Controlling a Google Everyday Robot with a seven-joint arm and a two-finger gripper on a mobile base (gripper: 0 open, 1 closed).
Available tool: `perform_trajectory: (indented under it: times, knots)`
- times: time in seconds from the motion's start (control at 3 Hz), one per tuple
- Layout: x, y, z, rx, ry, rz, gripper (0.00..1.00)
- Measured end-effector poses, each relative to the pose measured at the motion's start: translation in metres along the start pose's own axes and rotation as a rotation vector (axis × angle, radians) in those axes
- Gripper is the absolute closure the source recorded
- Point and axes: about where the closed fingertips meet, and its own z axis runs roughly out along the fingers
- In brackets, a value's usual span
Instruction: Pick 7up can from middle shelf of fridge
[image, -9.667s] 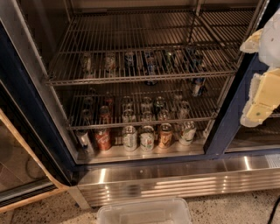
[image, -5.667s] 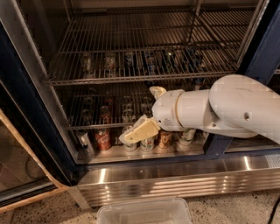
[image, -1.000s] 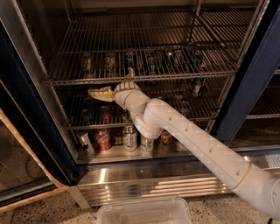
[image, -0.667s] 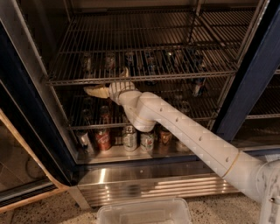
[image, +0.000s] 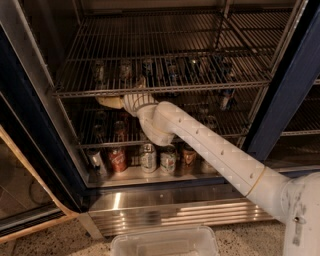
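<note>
The fridge (image: 295, 90) stands open with its wire racks in view. My gripper (image: 107, 102) is at the left, reached in just under the upper rack's front rail, above the middle shelf (image: 225, 135). My white arm (image: 210, 150) runs from the lower right across the shelf front. Several dim cans stand on the middle shelf; a pale one (image: 100, 131) and a darker one (image: 120, 129) below the gripper are on the fridge floor. I cannot tell which is the 7up can. The arm hides the cans behind it.
The upper rack (image: 200, 86) is empty. On the fridge floor stand a red can (image: 117, 159), two pale green-marked cans (image: 148, 157) and a bronze can (image: 188, 156). A clear plastic bin (image: 165, 242) lies in front. The glass door (image: 20, 165) is open at the left.
The arm has come down and in from the upper right into the gap under the upper rack. Over the last second the gripper has pushed slightly left and deeper.
</note>
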Motion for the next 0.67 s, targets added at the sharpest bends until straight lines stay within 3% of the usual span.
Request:
perform_trajectory:
  times: [0.67]
  knots:
    - [0.007, -0.017, 0.023, 0.014, 0.016, 0.033, 0.03]
